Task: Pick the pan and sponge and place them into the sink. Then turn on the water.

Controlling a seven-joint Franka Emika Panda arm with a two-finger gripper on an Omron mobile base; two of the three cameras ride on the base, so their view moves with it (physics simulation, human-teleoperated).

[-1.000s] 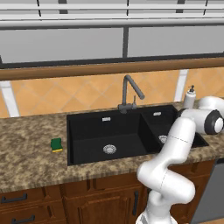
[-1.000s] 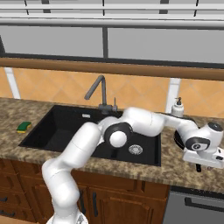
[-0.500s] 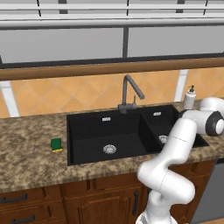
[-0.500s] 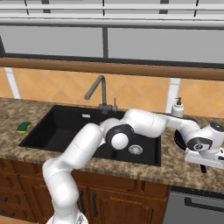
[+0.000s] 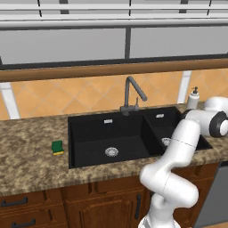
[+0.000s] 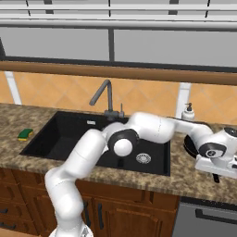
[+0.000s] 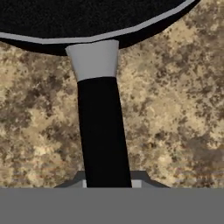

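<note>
The black pan (image 7: 87,17) lies on the speckled counter to the right of the sink (image 6: 69,129). In the hand view its long handle (image 7: 103,131) runs straight down between my fingertips. My gripper (image 7: 109,181) is shut on that handle. In the right base view the gripper (image 6: 214,172) sits low over the counter at the far right, with the pan's dark rim (image 6: 189,144) just behind the hand. The green and yellow sponge (image 5: 57,147) rests flat on the counter left of the large basin. No stream runs from the gooseneck faucet (image 5: 131,93).
A white soap dispenser (image 5: 193,99) stands at the back right, behind the pan. My own arm reaches across the small basin (image 5: 162,129). Wooden cabinets run below the counter's front edge (image 5: 89,180).
The jaws have closed from wide open onto the pan's handle. The arm and the pan have hardly moved.
</note>
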